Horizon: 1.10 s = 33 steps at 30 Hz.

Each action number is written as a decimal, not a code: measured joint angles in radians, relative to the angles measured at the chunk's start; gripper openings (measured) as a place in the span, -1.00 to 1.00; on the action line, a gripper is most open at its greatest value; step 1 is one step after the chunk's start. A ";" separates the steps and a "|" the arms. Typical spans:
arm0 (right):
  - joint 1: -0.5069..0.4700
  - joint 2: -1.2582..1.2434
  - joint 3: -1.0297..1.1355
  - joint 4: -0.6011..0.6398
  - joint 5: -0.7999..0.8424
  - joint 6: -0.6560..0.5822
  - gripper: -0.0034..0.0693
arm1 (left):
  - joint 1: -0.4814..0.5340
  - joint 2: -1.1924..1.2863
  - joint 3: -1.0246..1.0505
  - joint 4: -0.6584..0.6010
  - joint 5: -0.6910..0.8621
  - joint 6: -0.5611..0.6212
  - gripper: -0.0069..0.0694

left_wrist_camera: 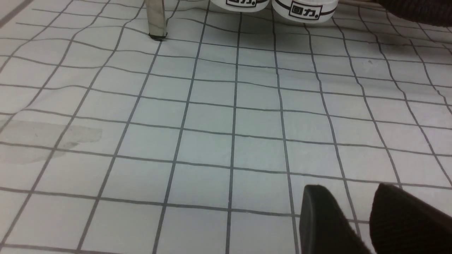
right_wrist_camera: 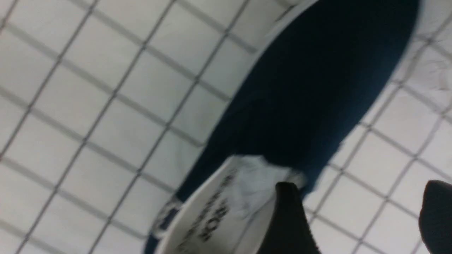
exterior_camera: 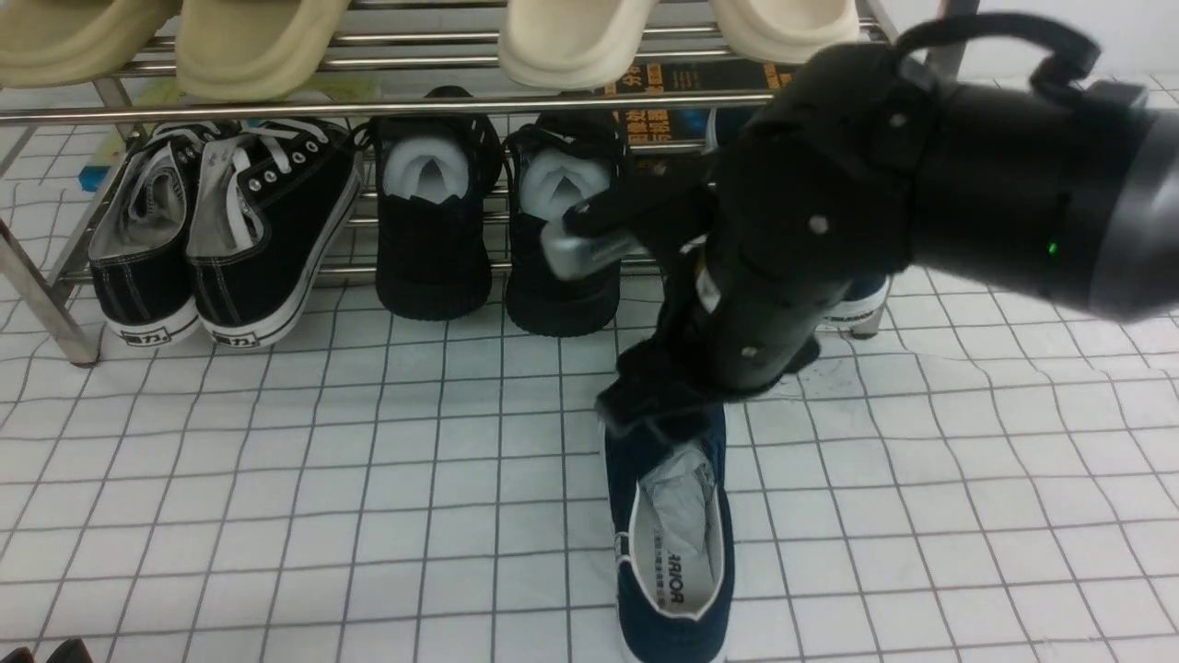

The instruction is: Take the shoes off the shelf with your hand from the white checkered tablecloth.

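Navy shoe (exterior_camera: 671, 543) lies on white checkered tablecloth (exterior_camera: 276, 516), off shelf (exterior_camera: 276, 109). Right gripper (right_wrist_camera: 362, 197) jaws apart, above shoe, clear of it. Risk: reaching in snags paper stuffing (exterior_camera: 677, 497), drags shoe askew. Left gripper (left_wrist_camera: 351, 201) jaws apart, empty, over cloth.
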 joint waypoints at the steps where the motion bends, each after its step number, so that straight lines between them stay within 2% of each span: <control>1: -0.018 0.000 -0.002 -0.008 -0.004 0.000 0.41 | 0.000 0.000 0.000 0.000 0.000 0.000 -0.19; 4: -0.089 0.001 -0.003 -0.021 -0.032 0.000 0.41 | 0.000 0.000 0.000 0.000 0.000 0.000 -0.19; 8: -0.211 0.023 -0.004 -0.034 -0.158 -0.003 0.41 | 0.000 0.000 0.000 0.000 0.000 0.000 -0.19; 11: -0.241 0.036 -0.004 -0.043 -0.229 -0.020 0.41 | 0.000 0.000 0.000 0.000 0.000 0.000 -0.19; 22: -0.247 0.121 -0.004 -0.133 -0.438 -0.087 0.36 | 0.000 0.000 0.000 0.000 0.000 0.000 -0.19; 33: -0.247 0.220 -0.012 -0.331 -0.464 -0.039 0.21 | 0.000 0.000 0.000 0.000 0.000 0.000 -0.19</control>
